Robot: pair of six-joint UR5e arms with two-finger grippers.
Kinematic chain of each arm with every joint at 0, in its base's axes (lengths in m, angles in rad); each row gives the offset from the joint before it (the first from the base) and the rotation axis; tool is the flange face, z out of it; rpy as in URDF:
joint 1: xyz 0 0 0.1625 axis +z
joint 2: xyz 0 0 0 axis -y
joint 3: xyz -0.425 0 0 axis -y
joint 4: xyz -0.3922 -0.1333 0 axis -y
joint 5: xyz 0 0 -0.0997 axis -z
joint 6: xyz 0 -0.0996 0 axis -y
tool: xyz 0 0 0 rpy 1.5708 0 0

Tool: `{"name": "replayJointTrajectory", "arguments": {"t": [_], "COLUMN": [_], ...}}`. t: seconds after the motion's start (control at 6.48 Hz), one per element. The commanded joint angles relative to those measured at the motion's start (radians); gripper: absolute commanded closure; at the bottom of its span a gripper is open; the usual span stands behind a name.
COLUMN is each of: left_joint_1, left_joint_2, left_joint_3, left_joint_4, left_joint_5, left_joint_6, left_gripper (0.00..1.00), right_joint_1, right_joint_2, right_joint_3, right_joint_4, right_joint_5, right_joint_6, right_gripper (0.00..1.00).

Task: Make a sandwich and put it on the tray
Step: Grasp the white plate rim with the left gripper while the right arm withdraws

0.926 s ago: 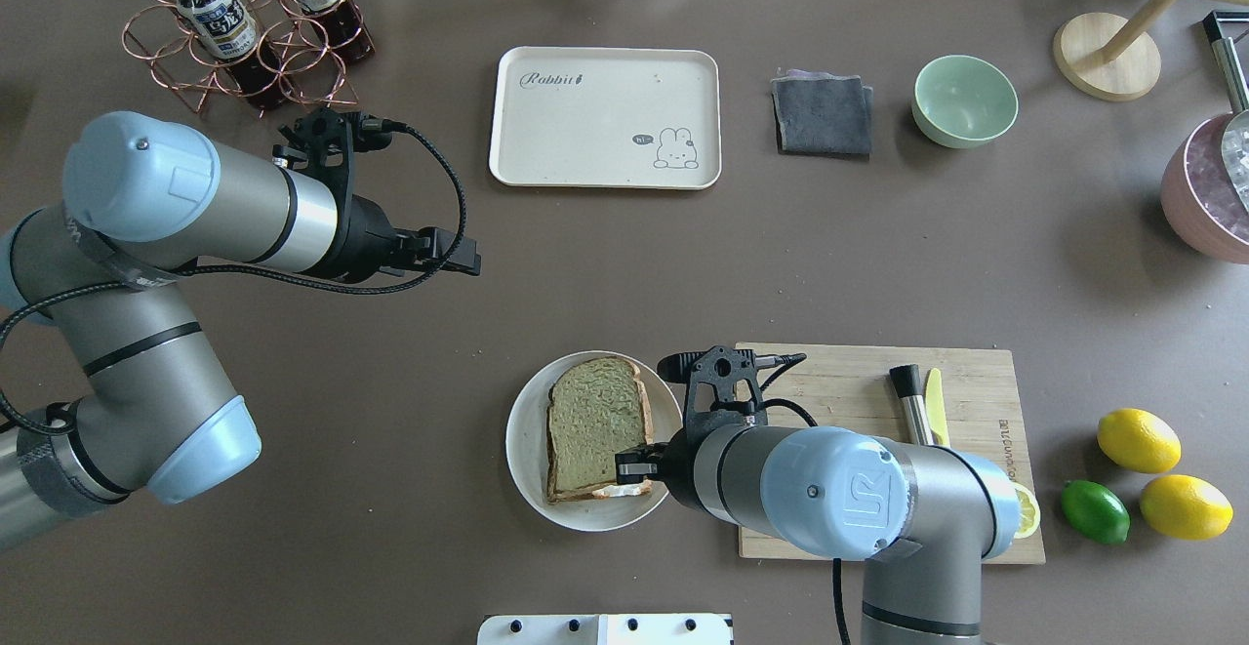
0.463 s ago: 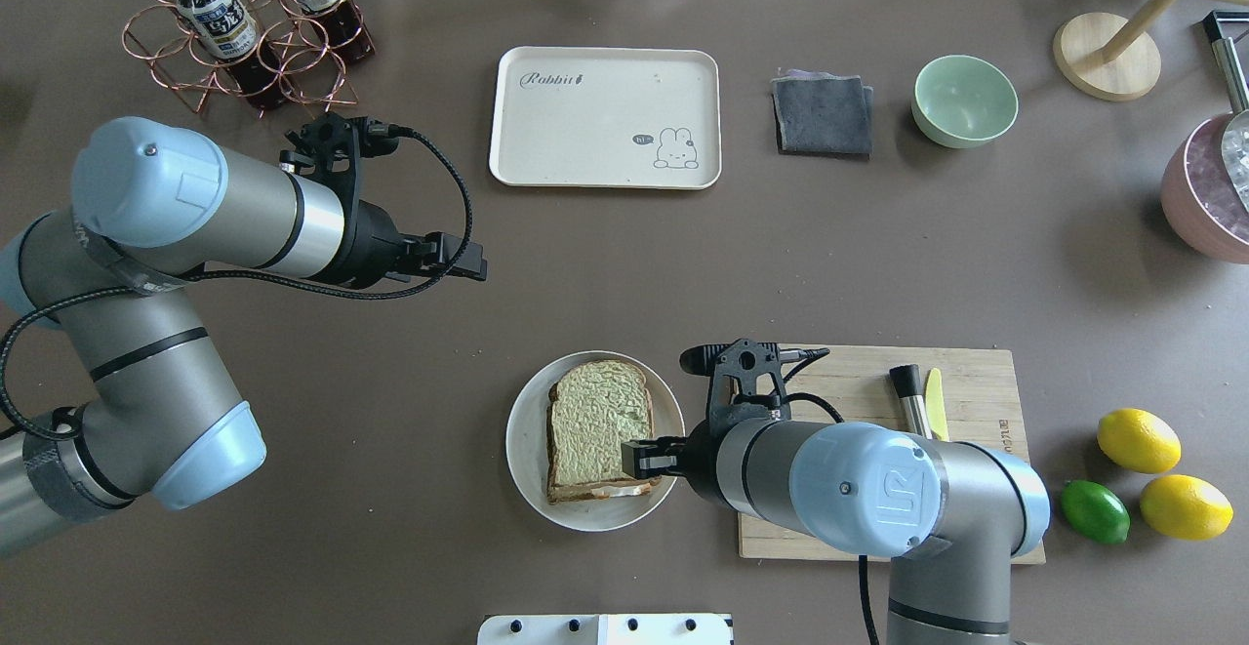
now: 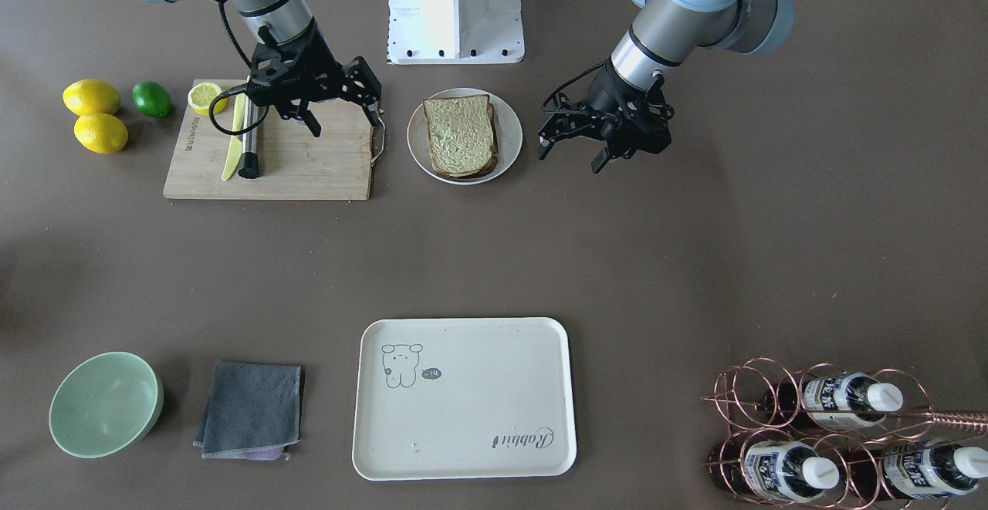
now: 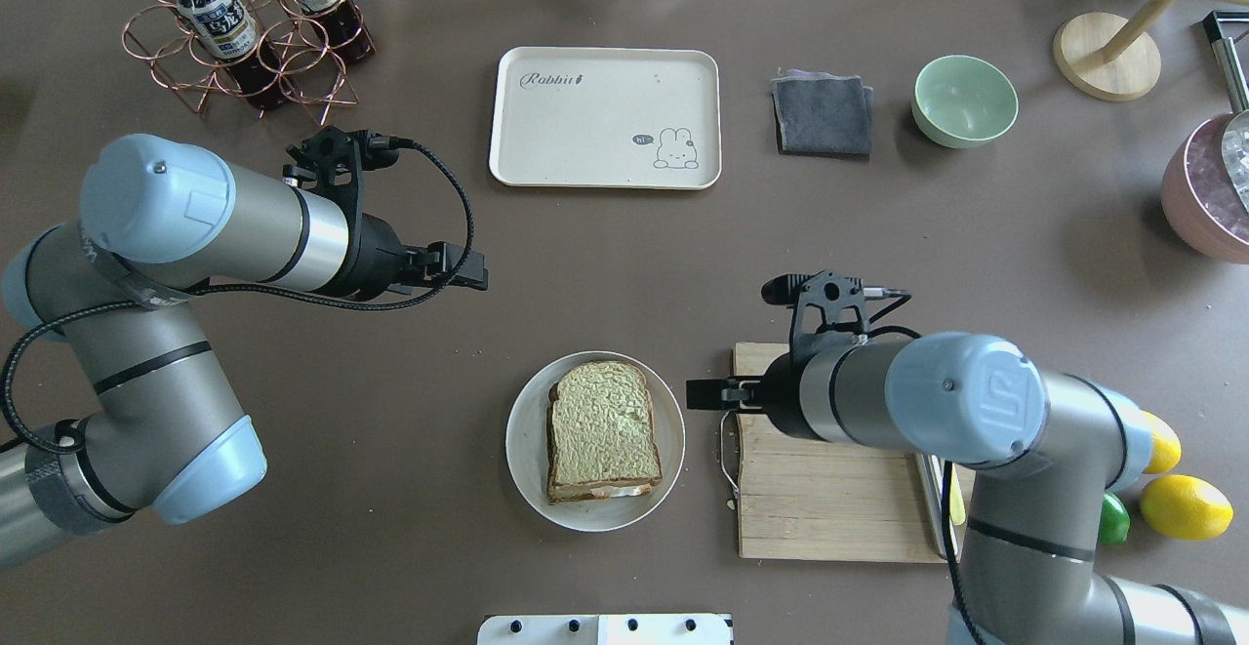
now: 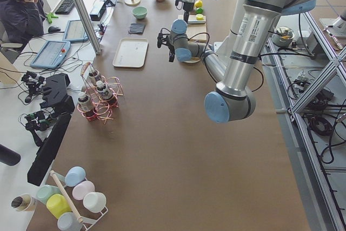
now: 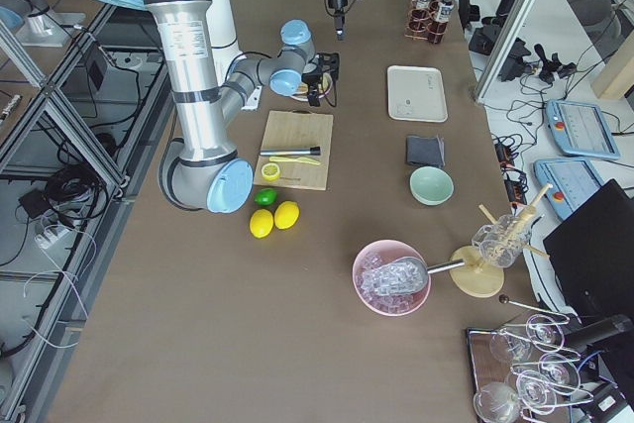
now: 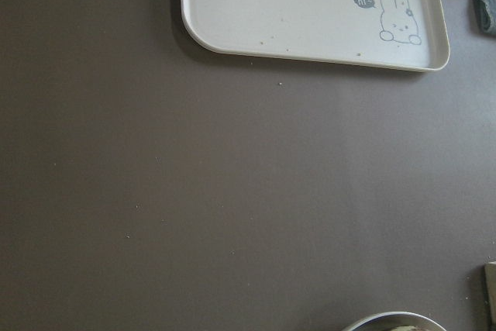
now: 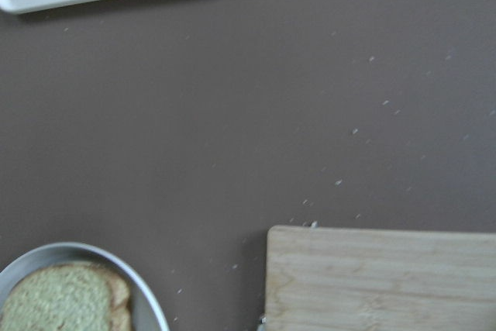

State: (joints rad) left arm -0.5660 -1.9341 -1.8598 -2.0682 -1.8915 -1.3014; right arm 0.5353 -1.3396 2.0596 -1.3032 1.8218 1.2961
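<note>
Sitting assembled on the white plate (image 4: 522,455), the sandwich (image 4: 600,425) lies just to the left of the right claw (image 4: 705,394).

The right claw hovers over the cutting board's (image 4: 820,508) near-left edge, close to the plate rim, and is nearer than the left claw (image 4: 470,277), which hangs farther off on the plate's far-left side. The sandwich's long axis runs roughly away from the robot, toward the tray (image 4: 585,128), well apart across the counter. Neither claw carries anything, and both are spread wide open.
</note>
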Motion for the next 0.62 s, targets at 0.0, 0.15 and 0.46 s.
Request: {"name": "replayJointTrajectory", "arguments": {"t": [0.0,0.15,0.46], "left_joint_1": [0.125,0.176,0.233], "left_joint_2": [0.004,0.006,0.007], "left_joint_3": [0.001,0.002,0.025], "left_joint_4": [-0.001,-0.001,-0.007], "left_joint_5": [0.105,0.126,0.146], "left_joint_6": [-0.102,-0.123,-0.157], "left_gripper": [0.02,0.02,0.08], "right_joint_1": [0.269,0.395,0.568], "right_joint_2": [-0.053,-0.087,-0.118], "right_joint_3": [0.013,0.01,-0.034], "right_joint_4": [-0.137,-0.195,-0.302], "right_joint_5": [0.188,0.255,0.274], "right_joint_6": [-0.264,-0.461,-0.811], "right_gripper": [0.0,0.0,0.0]}}
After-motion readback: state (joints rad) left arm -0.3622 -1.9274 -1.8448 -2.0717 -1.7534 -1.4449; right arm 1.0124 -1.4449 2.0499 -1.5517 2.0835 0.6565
